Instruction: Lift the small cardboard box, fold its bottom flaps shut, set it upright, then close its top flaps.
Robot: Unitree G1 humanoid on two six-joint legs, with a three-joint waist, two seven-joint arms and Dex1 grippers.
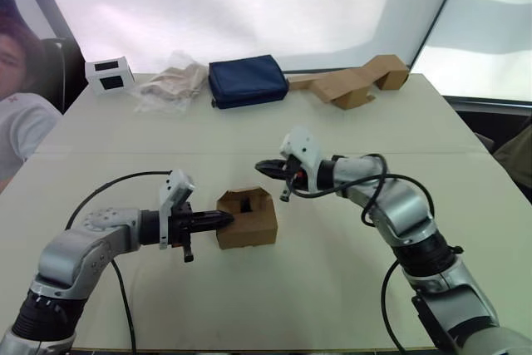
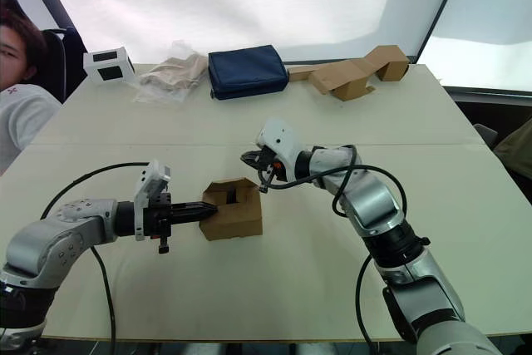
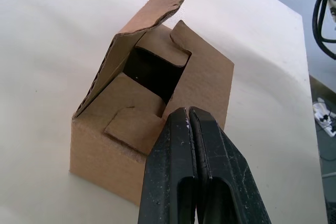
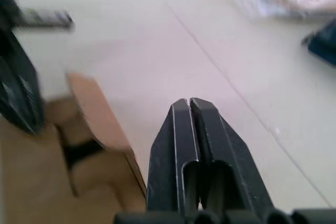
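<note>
The box (image 1: 247, 219) sat upright on the counter (image 1: 332, 272), mid-front, so the bottom looked done. The top flaps (image 3: 152, 51) were only partly in: one stood up, a gap showed. The left tool (image 1: 223, 220), clenched and empty, touched the box's side; the right tool (image 1: 264, 167), clenched too, hovered just behind. Closing remained.

The small cardboard box (image 1: 247, 219) sits upright on the counter (image 1: 316, 280), plain brown. Its top flaps (image 3: 152, 51) are partly folded in, one standing up, a dark gap showing between them.
</note>
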